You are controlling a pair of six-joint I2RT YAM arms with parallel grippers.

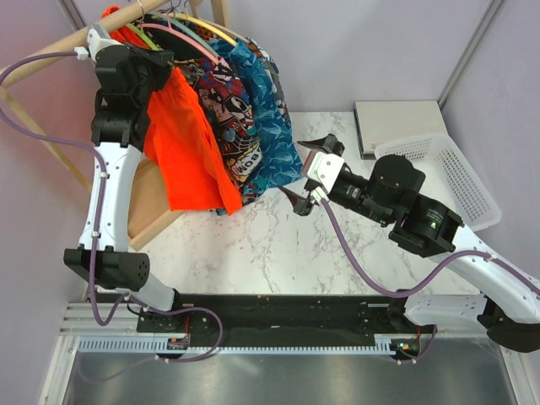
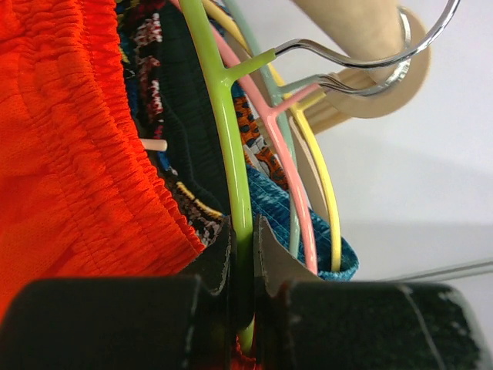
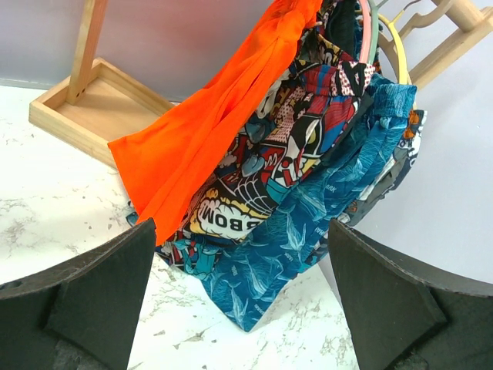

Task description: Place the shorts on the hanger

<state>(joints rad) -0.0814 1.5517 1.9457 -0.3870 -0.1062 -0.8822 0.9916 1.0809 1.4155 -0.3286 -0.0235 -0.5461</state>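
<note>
Shorts (image 1: 190,160) hang at 11 o'clock in your top view, touching the comic-print garment (image 1: 232,126). Your left gripper (image 2: 245,245) is clamped on the lime-green hanger (image 2: 229,139), whose hook sits over the wooden rail (image 2: 358,31). Your right gripper (image 1: 306,172), at 3 o'clock of the clothes, has its jaws spread wide.

Hangers (image 2: 231,131) pack tightly on the wooden rail (image 1: 51,52); open tabletop (image 1: 253,245) lies between hanging garments (image 1: 253,143) and white basket (image 1: 460,177).
</note>
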